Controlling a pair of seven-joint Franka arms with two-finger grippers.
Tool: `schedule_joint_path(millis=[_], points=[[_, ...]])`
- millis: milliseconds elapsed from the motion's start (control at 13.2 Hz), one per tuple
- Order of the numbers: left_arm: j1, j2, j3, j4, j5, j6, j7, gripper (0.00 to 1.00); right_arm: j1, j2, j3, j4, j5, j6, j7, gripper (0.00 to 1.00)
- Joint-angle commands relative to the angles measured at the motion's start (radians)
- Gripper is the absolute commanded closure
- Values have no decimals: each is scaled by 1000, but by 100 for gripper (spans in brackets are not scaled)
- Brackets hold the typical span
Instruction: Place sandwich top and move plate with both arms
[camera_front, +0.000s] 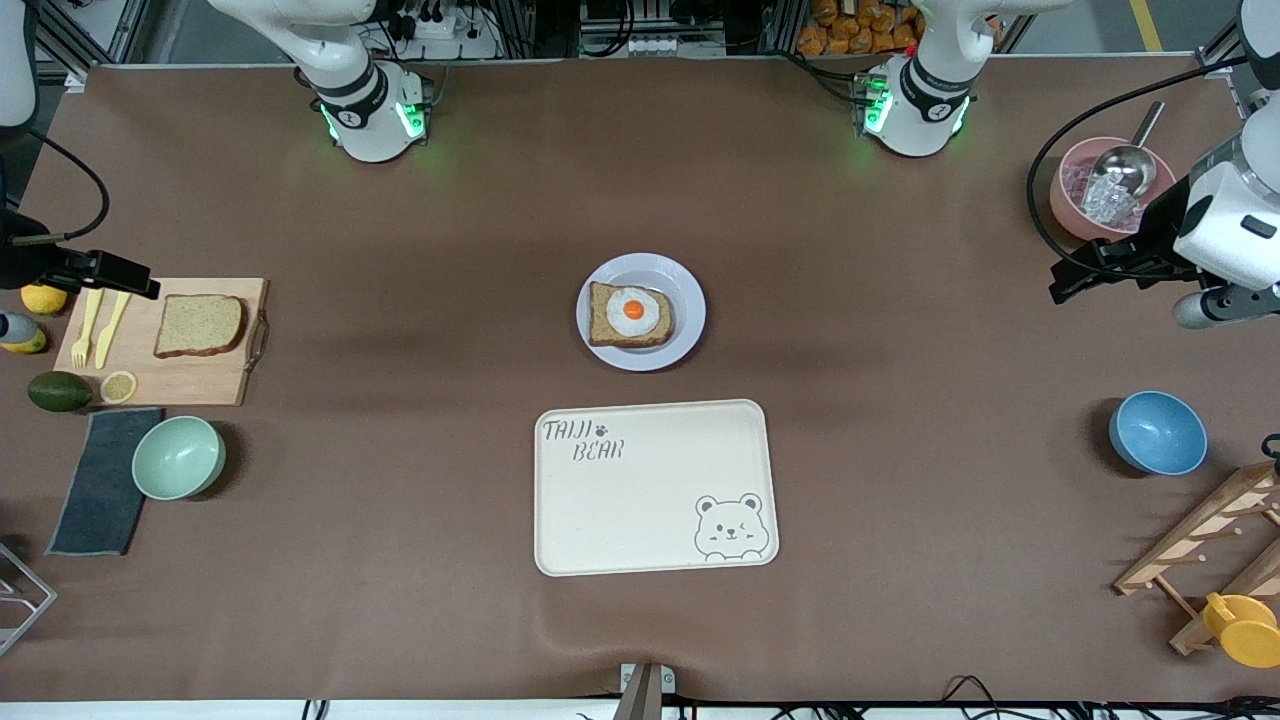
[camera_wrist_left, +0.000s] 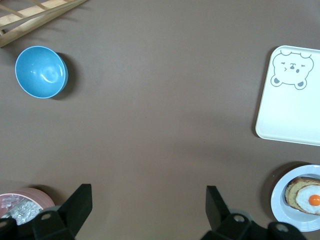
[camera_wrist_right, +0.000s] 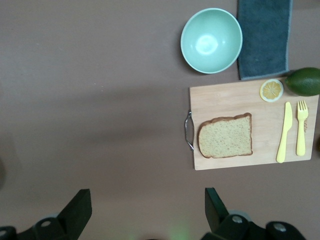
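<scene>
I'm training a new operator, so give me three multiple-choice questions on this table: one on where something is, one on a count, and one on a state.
1. Where does the sandwich top lie?
A. on the wooden cutting board
B. on the plate
C. in the green bowl

2. How many bowls stand on the table?
A. one
B. two
C. three

3. How are the left pincer and the right pincer?
A. both open, holding nothing
B. both shut on the plate
C. one holds bread

Answers:
1 A: the plain slice rests on the board beside the yellow knife.
2 C: green bowl, blue bowl, pink bowl.
3 A: both wrist views show fingers spread over bare table.
</scene>
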Motion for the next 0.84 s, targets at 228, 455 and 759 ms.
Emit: schedule_joint_path(millis=[228, 455, 759], points=[[22, -1, 4, 18, -22, 25, 41, 0, -192, -33, 11, -166, 39, 134, -224, 0], [23, 8, 5, 18, -22, 59, 43, 0, -283, -32, 11, -271, 73, 236, -356, 0], [46, 11, 4, 13, -22, 69, 44, 0, -377, -10, 11, -398, 122, 402, -511, 1]])
